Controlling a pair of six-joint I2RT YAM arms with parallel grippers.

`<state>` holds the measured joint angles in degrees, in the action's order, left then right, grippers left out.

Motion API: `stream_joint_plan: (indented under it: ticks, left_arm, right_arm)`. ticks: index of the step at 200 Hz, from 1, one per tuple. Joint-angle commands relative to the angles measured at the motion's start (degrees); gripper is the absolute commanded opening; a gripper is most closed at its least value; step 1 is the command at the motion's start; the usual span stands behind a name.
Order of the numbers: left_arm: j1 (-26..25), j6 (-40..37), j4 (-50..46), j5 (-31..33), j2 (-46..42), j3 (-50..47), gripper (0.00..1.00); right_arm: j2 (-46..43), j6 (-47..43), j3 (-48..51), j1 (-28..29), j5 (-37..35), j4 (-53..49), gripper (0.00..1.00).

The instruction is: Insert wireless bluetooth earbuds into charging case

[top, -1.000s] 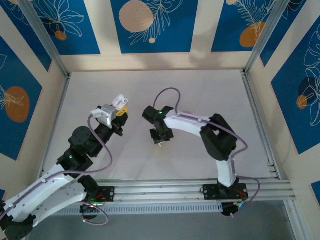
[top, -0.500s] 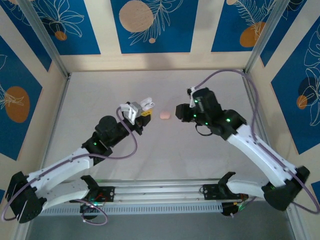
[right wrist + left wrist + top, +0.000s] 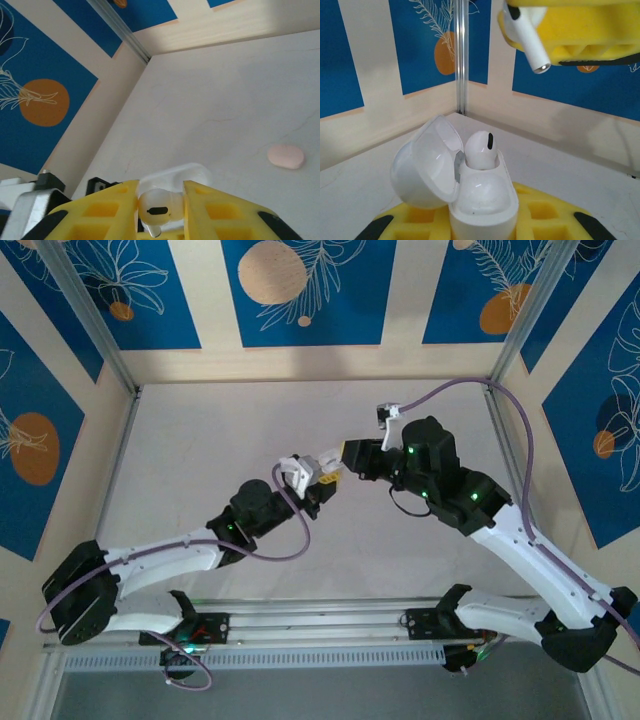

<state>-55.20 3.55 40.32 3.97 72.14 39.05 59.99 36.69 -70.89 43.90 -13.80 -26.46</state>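
A glossy white charging case (image 3: 482, 200) with rounded corners stands upright with its lid swung open to the left. It is clamped at its base between the yellow foam pads of the left gripper (image 3: 322, 472), which holds it up above the middle of the table. One glossy white earbud (image 3: 480, 150), showing a dark oval slot, is seated in the case's socket beside the lid. A second white earbud (image 3: 529, 40) is pinched between the yellow foam pads of the right gripper (image 3: 348, 453), its silver-tipped stem slanting down. It hangs above the open case and to one side, apart from it. The two grippers nearly meet tip to tip. The matte off-white table (image 3: 225, 90) carries faint hairline marks, and a small pink pebble-shaped object (image 3: 286, 156) lies alone on it. Cream walls with blue panels (image 3: 300, 290), printed with orange discs and white leaf outlines, enclose the space. An aluminium post (image 3: 462, 55) stands in the corner.
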Motion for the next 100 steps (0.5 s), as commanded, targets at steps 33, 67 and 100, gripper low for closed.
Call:
stream_joint_plan:
  ticks: [33,67,100]
  left_arm:
    - [-2.54,1.44,7.89,4.73,2.13,3.04,0.14]
    - [-2.98,1.45,8.03,5.44,2.07,3.23,0.15]
    - [-3.16,1.63,8.02,5.78,1.69,3.18,0.15]
  right_arm:
    - [2.36,-2.69,-0.65,3.93,-6.29,1.16,0.28]
    - [3.19,-3.81,-0.47,5.22,-8.27,0.98,0.28]
    - [3.29,-4.41,-0.21,5.81,-8.77,1.06,0.28]
